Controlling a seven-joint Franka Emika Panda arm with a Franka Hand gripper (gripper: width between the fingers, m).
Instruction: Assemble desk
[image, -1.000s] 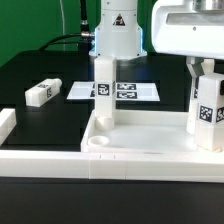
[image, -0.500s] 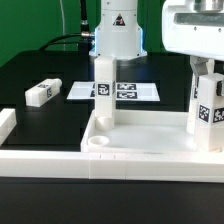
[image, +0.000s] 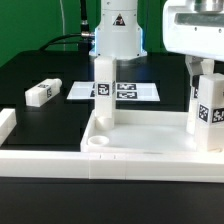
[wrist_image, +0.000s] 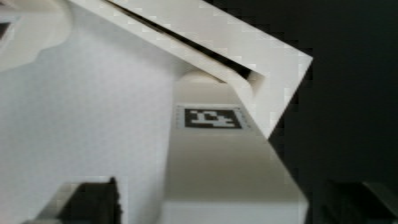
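Note:
The white tray-like tabletop (image: 150, 130) lies at the front of the exterior view. One square white leg (image: 103, 88) stands upright in its far left corner. A second tagged leg (image: 208, 112) stands upright at the tray's right side. My gripper (image: 206, 72) hangs over that leg's top, open, with a finger on each side and a gap showing. In the wrist view the same leg (wrist_image: 222, 150) rises from the tabletop (wrist_image: 89, 120) between my spread gripper (wrist_image: 222, 200). A third leg (image: 43, 92) lies loose on the black table to the left.
The marker board (image: 120, 91) lies flat behind the tray, near the robot base (image: 117, 40). A low white border wall (image: 6, 128) runs along the left and front edges of the black table.
My jaws have spread apart from the right leg they were shut on. The leg stays upright in the tray. Nothing else has moved.

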